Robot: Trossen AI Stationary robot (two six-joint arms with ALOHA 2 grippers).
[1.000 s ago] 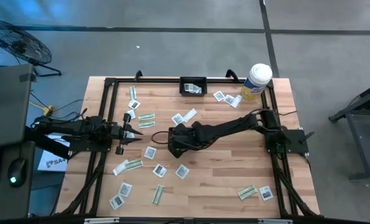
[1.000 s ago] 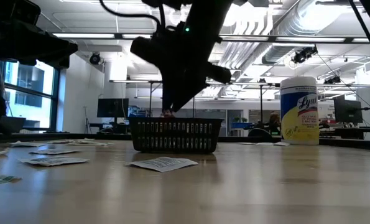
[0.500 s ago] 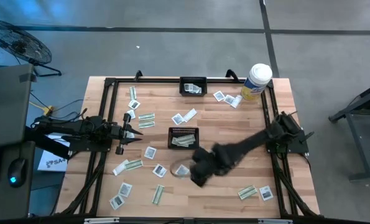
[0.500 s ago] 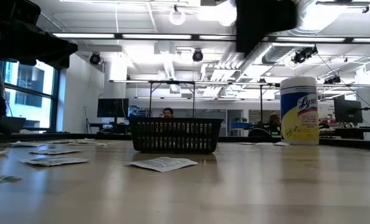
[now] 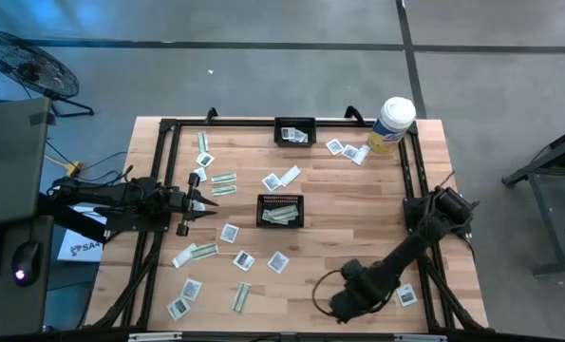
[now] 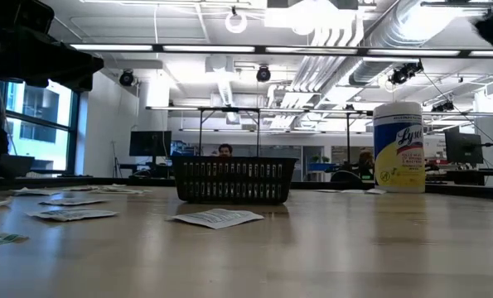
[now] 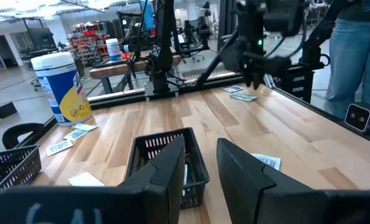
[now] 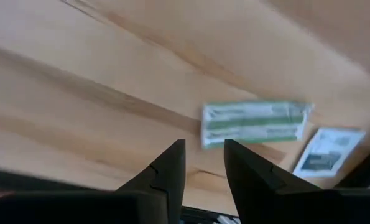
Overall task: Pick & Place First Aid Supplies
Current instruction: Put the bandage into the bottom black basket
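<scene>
While the high view shows the pale wooden slatted table (image 5: pixel 358 214) strewn with small flat paper packets (image 5: pixel 243 259), a black rectangular basket (image 5: pixel 280 209) sits at frame centre. Left gripper (image 5: pixel 209 201) waits at left, jaws slightly apart, empty. Right wrist view: right gripper (image 8: pixel 203 162) narrowly parted, empty, above a green-and-white strip packet (image 8: pixel 254 122).

Two black baskets (image 5: pixel 280 210), one canister (image 5: pixel 390 124), and roughly twenty small packets (image 5: pixel 226 233) lie scattered on the bench (image 5: pixel 348 237).
</scene>
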